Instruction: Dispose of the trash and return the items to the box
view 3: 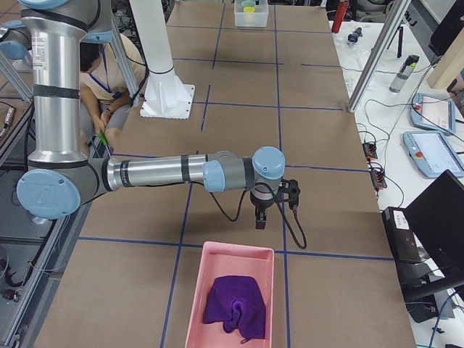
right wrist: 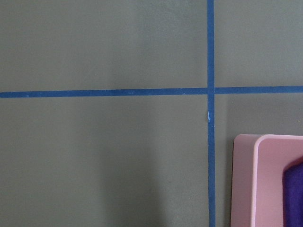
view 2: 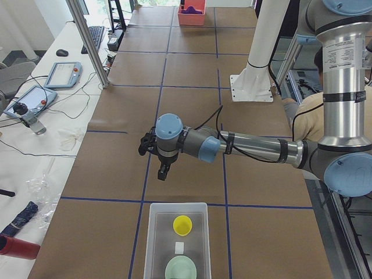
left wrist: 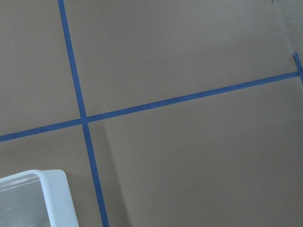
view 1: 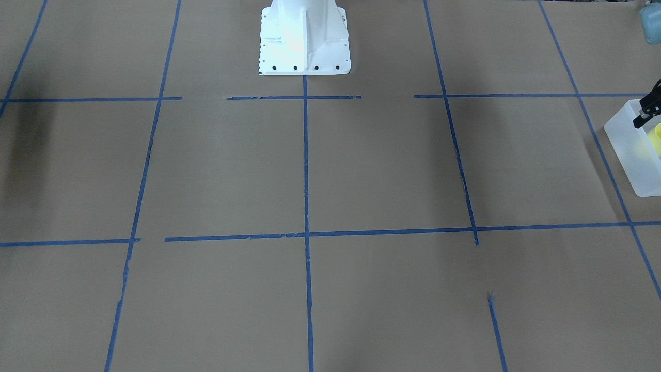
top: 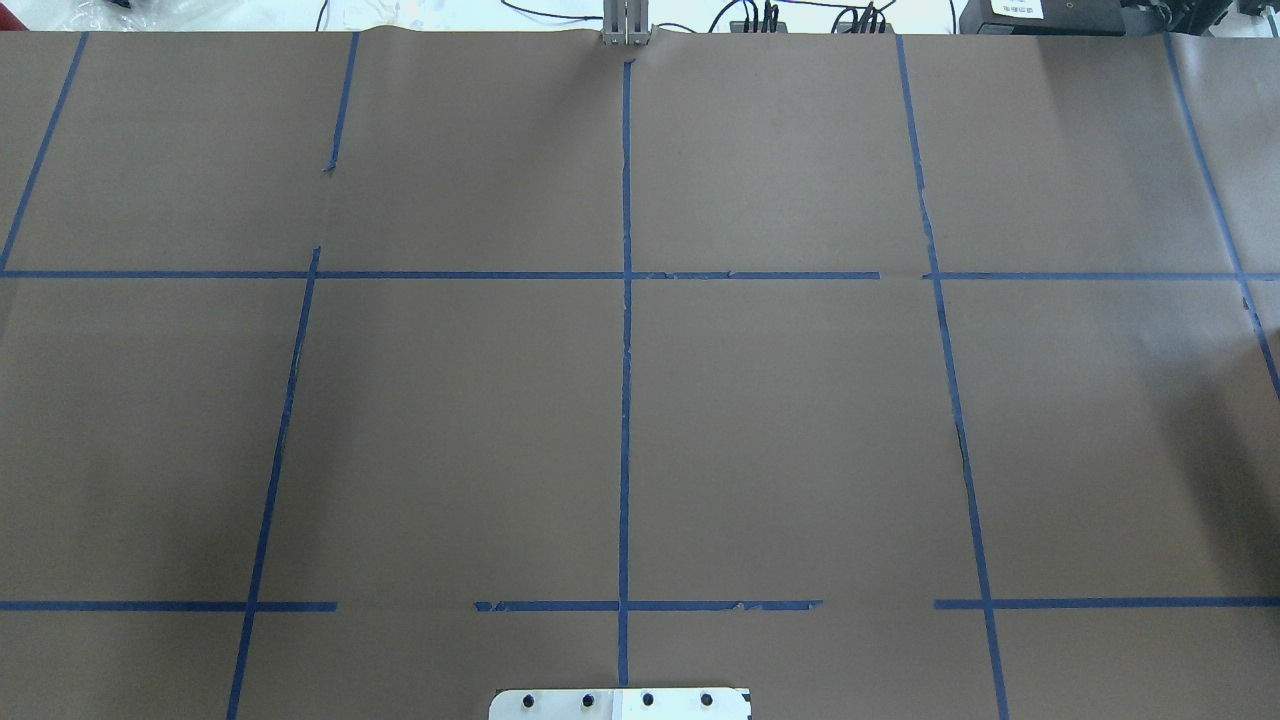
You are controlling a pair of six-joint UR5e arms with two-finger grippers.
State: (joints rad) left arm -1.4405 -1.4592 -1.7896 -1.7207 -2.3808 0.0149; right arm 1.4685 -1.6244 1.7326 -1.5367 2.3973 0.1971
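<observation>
The left gripper hung fingers-down from an outstretched arm; I could not tell whether it or the right gripper was spread. At its 6 o'clock in the left-side view, one box held one yellow cup and one mint bowl.

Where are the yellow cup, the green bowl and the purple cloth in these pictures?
yellow cup (view 2: 182,225): exterior left view, the middle of its visible top.
green bowl (view 2: 181,269): exterior left view, its inside, near the picture's bottom edge.
purple cloth (view 3: 233,304): exterior right view, the middle of the bunched fabric.
</observation>
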